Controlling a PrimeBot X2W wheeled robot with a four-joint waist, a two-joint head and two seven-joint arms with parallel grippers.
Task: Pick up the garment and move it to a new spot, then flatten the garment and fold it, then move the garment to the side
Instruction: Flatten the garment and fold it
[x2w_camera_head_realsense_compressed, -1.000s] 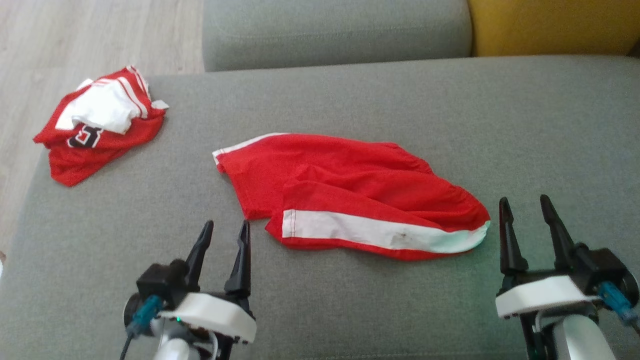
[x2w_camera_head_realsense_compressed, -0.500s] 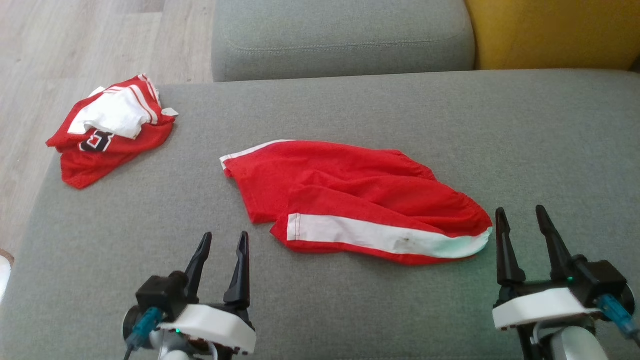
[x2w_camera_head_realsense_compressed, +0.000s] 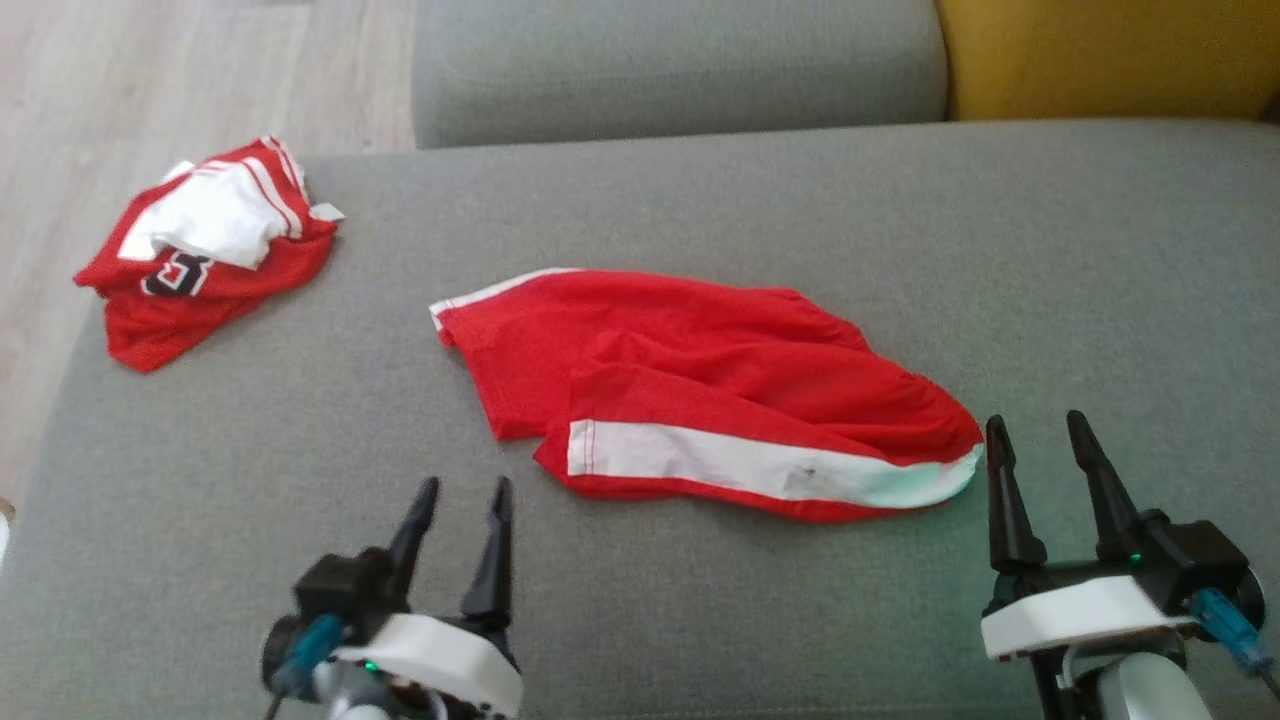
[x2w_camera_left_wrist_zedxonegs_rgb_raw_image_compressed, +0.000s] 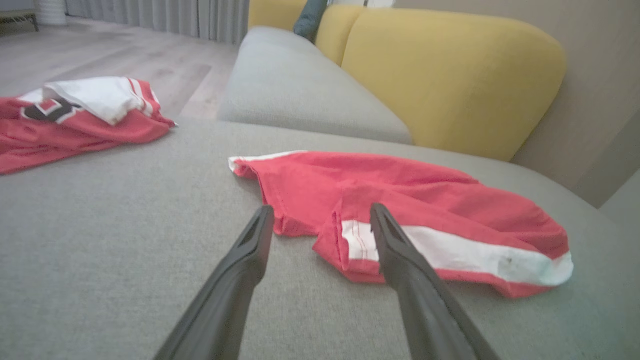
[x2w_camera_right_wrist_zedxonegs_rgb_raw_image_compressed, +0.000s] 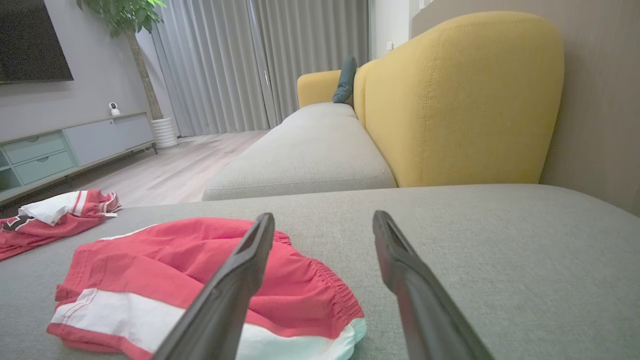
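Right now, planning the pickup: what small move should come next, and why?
Probably advance both open jaws onto the crumpled red shorts with a white side stripe: they lie unheld on the grey fabric sofa cushion, leg hem ahead of the left jaws, waistband end beside the right.

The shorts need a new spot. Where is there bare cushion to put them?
The grey cushion is bare right of the red shorts, toward the yellow backrest, and between the shorts and the crumpled jersey. The far left corner is crowded by that jersey.
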